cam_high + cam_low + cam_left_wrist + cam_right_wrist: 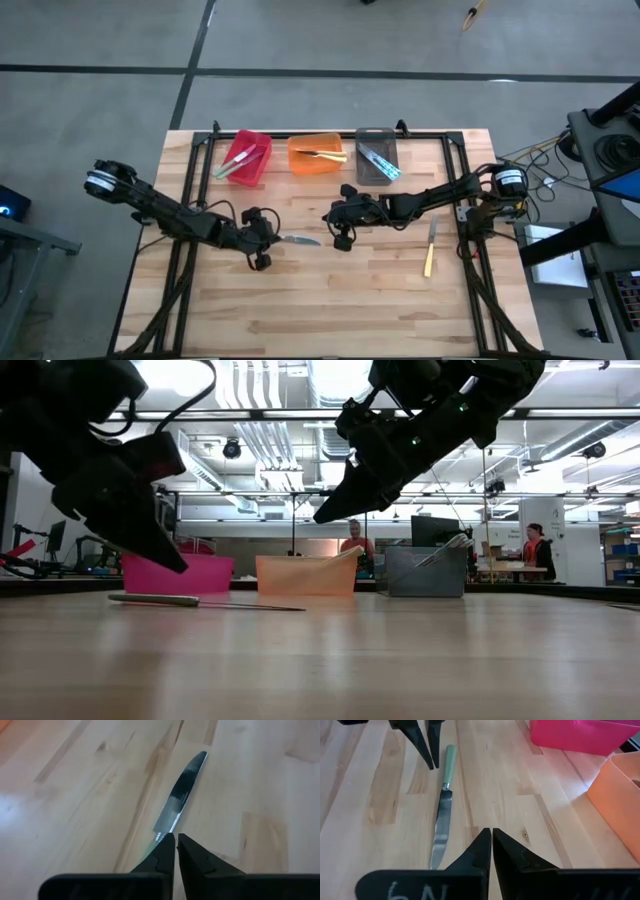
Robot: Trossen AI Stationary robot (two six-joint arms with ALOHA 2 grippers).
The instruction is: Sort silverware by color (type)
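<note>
left gripper (262,240): low over the wooden table (330,300), left of the middle; fingers (165,852) pressed together, nothing between them; tips just beside the handle end of the green knife, above it, not clearly touching.
green knife (298,240): flat on the table between the two grippers; pale green handle toward the left gripper, silver blade (181,795) pointing toward the right gripper.
right gripper (340,222): raised above the table near the middle, in front of the orange bin; fingers (482,845) clenched with only a thin slit between, empty; tips above the table near the blade tip of the green knife.
yellow knife (430,250): alone on the table on the right side, pale yellow handle toward the near edge, well apart from both grippers.
red bin (246,158): at the far edge, left of the three; holds green-handled pieces.
orange bin (318,155): in the middle of the row; holds two yellow-handled pieces.
grey bin (377,156): right of the row; holds light blue-handled pieces.
people (352,540): two seen far behind the table in the low view, in the room.
</note>
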